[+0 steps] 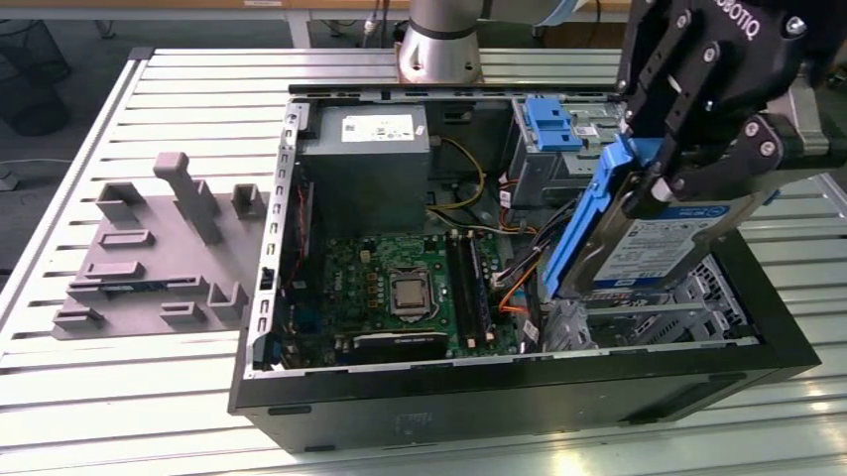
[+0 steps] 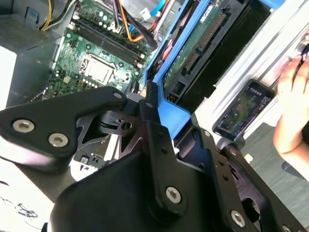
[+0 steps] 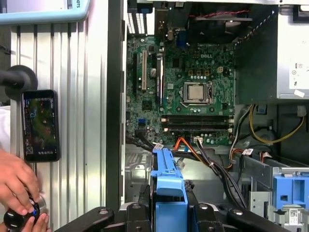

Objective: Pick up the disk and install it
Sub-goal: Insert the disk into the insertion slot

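The disk [image 1: 652,248], a silver drive with a white-and-blue label in a bright blue carrier [image 1: 590,226], hangs tilted on edge over the right side of the open computer case [image 1: 530,382]. My gripper [image 1: 668,178] is shut on its upper end. Its lower end sits just above the metal drive bay [image 1: 636,319] at the case's front right corner. In the second wrist view the black fingers [image 2: 155,126] clamp the blue carrier [image 2: 175,115], and the drive's green underside [image 2: 198,43] shows beyond. The first wrist view has the carrier [image 3: 166,179] standing up from my gripper [image 3: 169,210].
Inside the case lie the motherboard [image 1: 397,288], orange and black cables [image 1: 519,278], a grey power supply box [image 1: 364,149] and a ribbed blue latch [image 1: 553,124]. A grey fixture [image 1: 146,248] lies on the slatted table [image 1: 119,397]. A phone [image 3: 41,125] and a person's hand [image 3: 17,186] are beside the case.
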